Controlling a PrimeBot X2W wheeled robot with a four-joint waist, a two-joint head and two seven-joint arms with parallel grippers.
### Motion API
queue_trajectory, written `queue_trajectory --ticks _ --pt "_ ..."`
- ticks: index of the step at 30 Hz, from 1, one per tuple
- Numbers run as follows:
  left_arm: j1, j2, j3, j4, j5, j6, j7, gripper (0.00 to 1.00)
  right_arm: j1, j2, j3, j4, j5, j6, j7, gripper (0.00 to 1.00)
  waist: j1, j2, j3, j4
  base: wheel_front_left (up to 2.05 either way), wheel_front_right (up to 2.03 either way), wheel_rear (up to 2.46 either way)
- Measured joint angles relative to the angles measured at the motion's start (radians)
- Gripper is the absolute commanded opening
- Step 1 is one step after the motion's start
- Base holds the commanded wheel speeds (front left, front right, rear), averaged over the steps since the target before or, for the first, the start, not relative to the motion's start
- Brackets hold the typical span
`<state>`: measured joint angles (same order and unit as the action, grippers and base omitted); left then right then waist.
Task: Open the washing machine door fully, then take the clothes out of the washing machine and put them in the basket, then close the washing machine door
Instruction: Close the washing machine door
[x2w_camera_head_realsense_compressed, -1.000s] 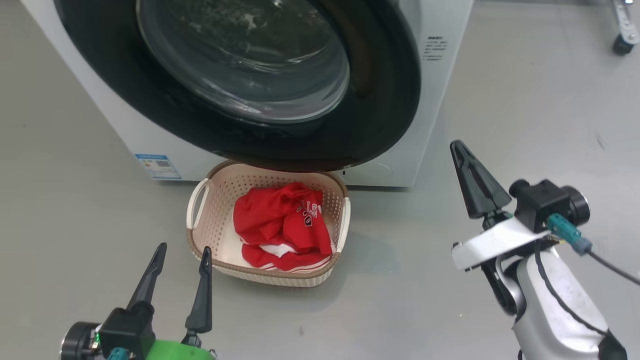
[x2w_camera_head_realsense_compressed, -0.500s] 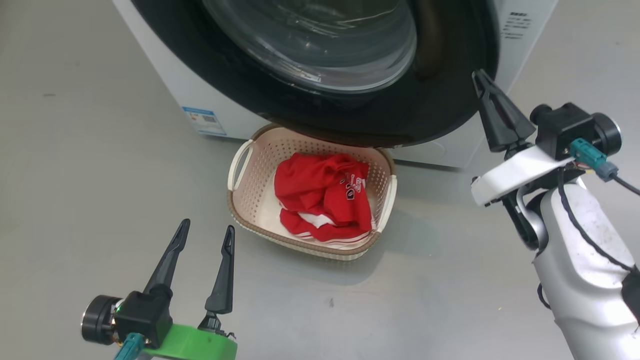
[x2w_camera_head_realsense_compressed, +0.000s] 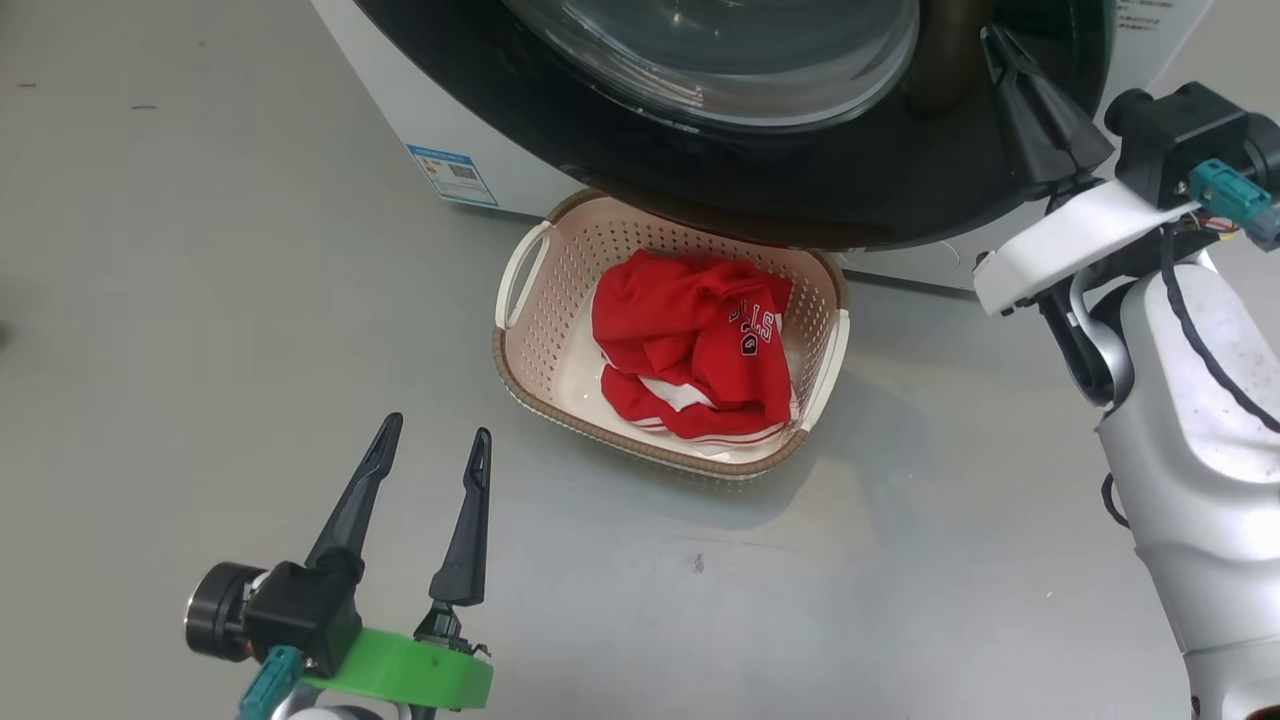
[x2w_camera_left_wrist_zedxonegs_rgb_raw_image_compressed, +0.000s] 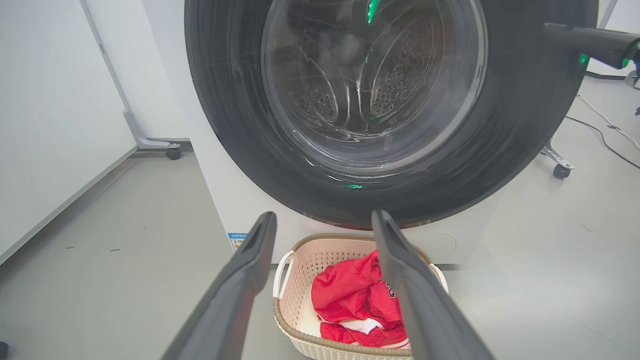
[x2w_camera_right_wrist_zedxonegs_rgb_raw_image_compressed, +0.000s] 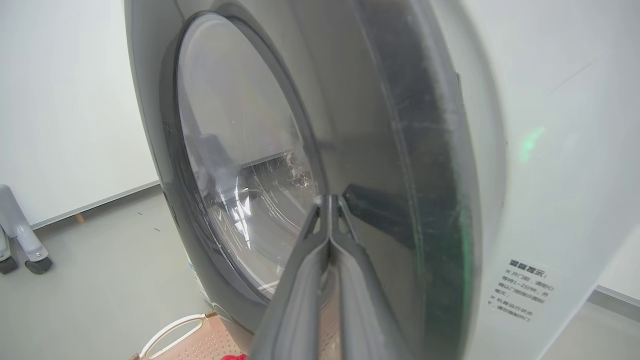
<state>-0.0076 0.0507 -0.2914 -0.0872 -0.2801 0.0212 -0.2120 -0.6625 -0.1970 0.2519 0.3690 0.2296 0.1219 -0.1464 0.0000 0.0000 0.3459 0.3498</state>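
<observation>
— What has moved?
— The right gripper (x2w_camera_head_realsense_compressed: 1000, 50) has come across from over the floor (x2w_camera_head_realsense_compressed: 200, 300) to the door (x2w_camera_head_realsense_compressed: 800, 190). The head camera has swung too, so the basket's shift across that view is no move of its own.
— Its fingers?
— Pressed together into one dark wedge, holding nothing. In the right wrist view the tip sits at the door's glossy black ring and meets its own reflection (whether it truly touches, I can't tell).
— And the other arm?
— The left gripper (x2w_camera_head_realsense_compressed: 438, 428) is held well above the floor, near the basket's front corner. Its two long tapered fingers are spread wide and empty.
— The door itself?
— Round, with a bulging clear glass bowl; the perforated steel drum (x2w_camera_left_wrist_zedxonegs_rgb_raw_image_compressed: 390, 85) shows through it. It lies close against the white machine (x2w_camera_head_realsense_compressed: 415, 100); latched or not, I can't say.
— The clothes?
— The clothes (x2w_camera_head_realsense_compressed: 690, 330) are crumpled red fabric with white stripes. They lie in the cream basket (x2w_camera_head_realsense_compressed: 560, 330), which stands on the smooth grey floor just under the door's lower edge (perforated plastic walls, brown woven-look rim, rounded corners).
</observation>
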Motion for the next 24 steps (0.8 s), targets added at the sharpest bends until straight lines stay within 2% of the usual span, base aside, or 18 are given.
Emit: queue_trajectory --ticks 7,18,24 --pt "-0.014 -0.001 -0.005 0.014 -0.002 0.0 -0.009 1.0 -0.062 -0.005 0.004 0.037 0.008 0.0 0.001 0.0 0.0 0.0 0.024 0.001 0.0 0.0 0.0" --pt "-0.059 -0.005 -0.035 0.041 -0.02 -0.002 -0.02 1.0 -0.201 -0.061 -0.003 0.108 0.007 0.009 0.028 0.0 0.0 0.0 0.067 0.015 0.0 0.0 0.0" --pt "-0.077 -0.006 -0.035 0.054 -0.028 -0.001 -0.028 1.0 -0.249 -0.067 -0.008 0.149 0.007 0.009 0.027 0.0 0.0 0.0 0.078 0.031 0.0 0.0 0.0"
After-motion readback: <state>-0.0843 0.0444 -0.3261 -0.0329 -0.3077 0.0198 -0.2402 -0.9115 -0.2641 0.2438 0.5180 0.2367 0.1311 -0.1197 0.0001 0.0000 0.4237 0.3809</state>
